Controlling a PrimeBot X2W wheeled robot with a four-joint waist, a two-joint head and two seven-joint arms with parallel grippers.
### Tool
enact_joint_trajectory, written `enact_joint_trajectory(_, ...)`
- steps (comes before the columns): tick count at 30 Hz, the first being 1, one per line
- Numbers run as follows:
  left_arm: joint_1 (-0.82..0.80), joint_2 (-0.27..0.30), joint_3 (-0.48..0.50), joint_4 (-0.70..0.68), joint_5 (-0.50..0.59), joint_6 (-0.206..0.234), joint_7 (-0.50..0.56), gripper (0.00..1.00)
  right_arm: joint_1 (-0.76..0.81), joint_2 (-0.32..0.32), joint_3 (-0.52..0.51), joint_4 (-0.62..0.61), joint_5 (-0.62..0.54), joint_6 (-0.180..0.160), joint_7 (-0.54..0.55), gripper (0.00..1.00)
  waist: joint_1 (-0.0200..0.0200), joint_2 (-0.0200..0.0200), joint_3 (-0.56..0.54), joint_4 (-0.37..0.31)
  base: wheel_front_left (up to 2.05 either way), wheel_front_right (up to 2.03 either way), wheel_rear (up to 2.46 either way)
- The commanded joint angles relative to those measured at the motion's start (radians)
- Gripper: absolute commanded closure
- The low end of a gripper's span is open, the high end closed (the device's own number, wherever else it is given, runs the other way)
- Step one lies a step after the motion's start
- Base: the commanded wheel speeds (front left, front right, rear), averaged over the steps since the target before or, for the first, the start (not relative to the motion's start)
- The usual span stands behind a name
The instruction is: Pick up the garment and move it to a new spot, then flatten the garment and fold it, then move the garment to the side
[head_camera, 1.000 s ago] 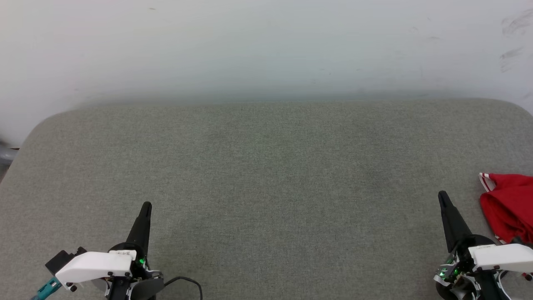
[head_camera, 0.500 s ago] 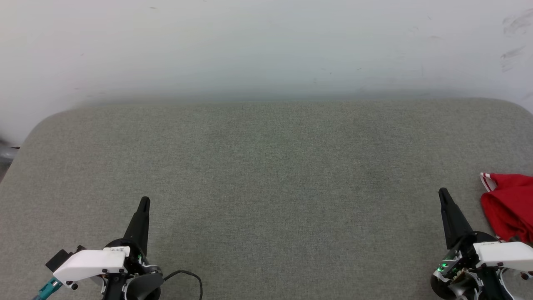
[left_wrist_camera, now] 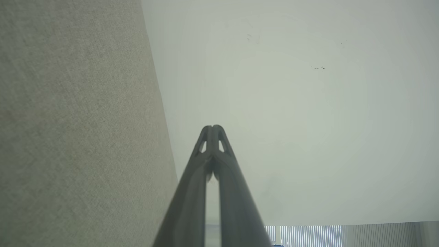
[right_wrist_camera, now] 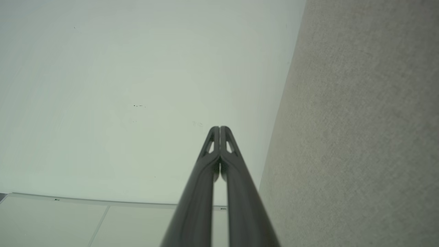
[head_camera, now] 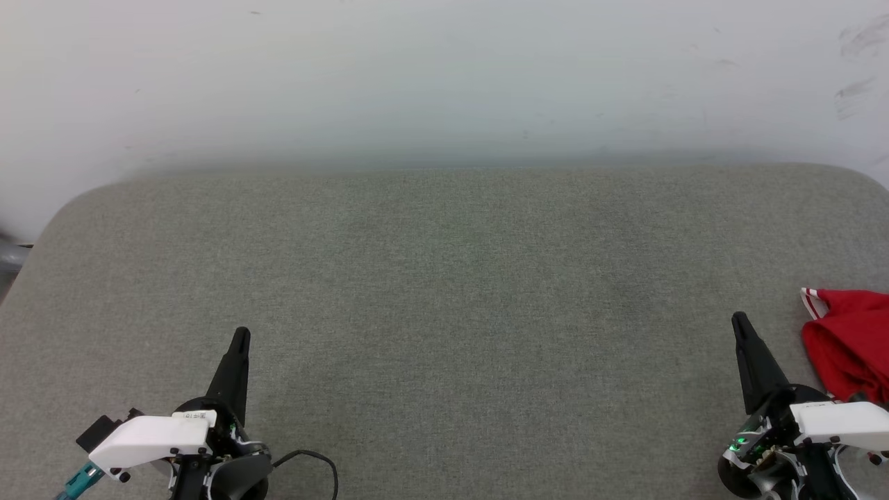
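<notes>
Slight forward shift of both grippers since a second ago; none of the garment (head_camera: 849, 344).

Head view: left gripper (head_camera: 241, 335) at lower left, right gripper (head_camera: 739, 318) at lower right, over the grey padded table (head_camera: 444, 278). Garment at the table's right edge, just beside the right gripper and apart from it. Cut off by the frame; possibly bunched, possibly folded. Consistent with awaiting pickup or with being already set aside.

Left wrist view: jaws closed tip to tip, empty, against pale wall (left_wrist_camera: 308, 120).

Right wrist view: likewise closed, empty.

For any grasp of this cloth: open beforehand, since closed tips merely push fabric; take a trimmed edge.
</notes>
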Motion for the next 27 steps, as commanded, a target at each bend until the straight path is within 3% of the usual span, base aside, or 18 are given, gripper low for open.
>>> enact_joint_trajectory(1, -0.007, -0.002, 0.003, 0.000, 0.001, -0.001, 0.003, 1.00, -0.011, 0.002, -0.001, 0.001, 0.000, 0.000, 0.002, 1.00, -0.0001, 0.0000, 0.000, 0.000, 0.00, 0.00, 0.00)
enact_joint_trajectory(27, -0.007, -0.002, 0.003, 0.000, 0.000, -0.002, 0.003, 1.00, -0.012, 0.005, -0.005, 0.001, -0.005, 0.000, 0.005, 1.00, -0.0001, 0.0000, 0.000, 0.000, 0.00, 0.00, 0.00)
